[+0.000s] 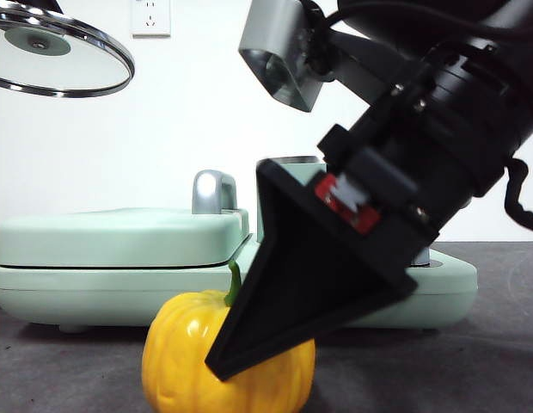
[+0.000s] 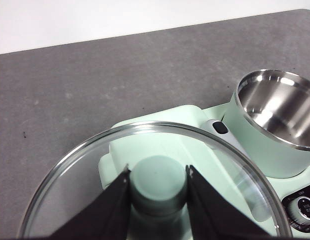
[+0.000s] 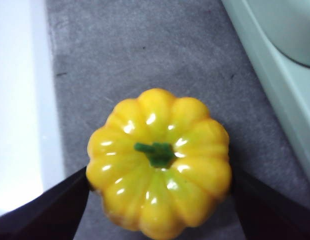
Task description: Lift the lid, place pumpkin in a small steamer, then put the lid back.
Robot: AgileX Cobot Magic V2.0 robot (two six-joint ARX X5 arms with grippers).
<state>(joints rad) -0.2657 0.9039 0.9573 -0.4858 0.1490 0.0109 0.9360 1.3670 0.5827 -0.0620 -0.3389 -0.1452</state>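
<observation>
The glass lid (image 1: 60,52) hangs high at the upper left of the front view. My left gripper (image 2: 158,170) is shut on its mint-green knob (image 2: 158,185), and the steel-rimmed glass (image 2: 70,200) spreads below the jaws. The small steamer (image 2: 267,145) stands open and empty beside it; in the front view its rim (image 1: 288,161) peeks out behind the arm. The yellow pumpkin (image 1: 185,357) sits on the table in front of the appliance. My right gripper (image 3: 160,175) reaches down over the pumpkin (image 3: 160,160), one jaw touching each side of it.
A wide mint-green griddle cover (image 1: 120,237) with a chrome handle (image 1: 213,191) lies behind the pumpkin on the appliance base. A control dial (image 2: 305,207) sits near the steamer. The grey table (image 2: 95,75) stretches toward a white wall.
</observation>
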